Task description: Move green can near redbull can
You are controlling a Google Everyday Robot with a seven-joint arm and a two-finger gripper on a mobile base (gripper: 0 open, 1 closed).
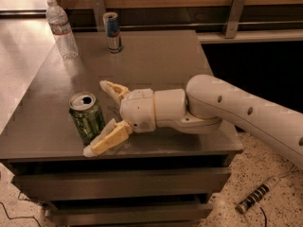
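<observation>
At the worktop's (156, 56) front, the gripper's (96, 118) spread jaws flank the green can (86, 119), ungrasped, well apart from the redbull can (112, 32).

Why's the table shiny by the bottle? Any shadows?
Camera view: warm light glares off the table near the bottle; a shadow lies under the arm, behind the open gripper by the green can.

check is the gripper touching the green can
Cannot tell. Camera view: the open gripper sits by the green can, its lower finger overlapping the can's base, hiding any gap.
</observation>
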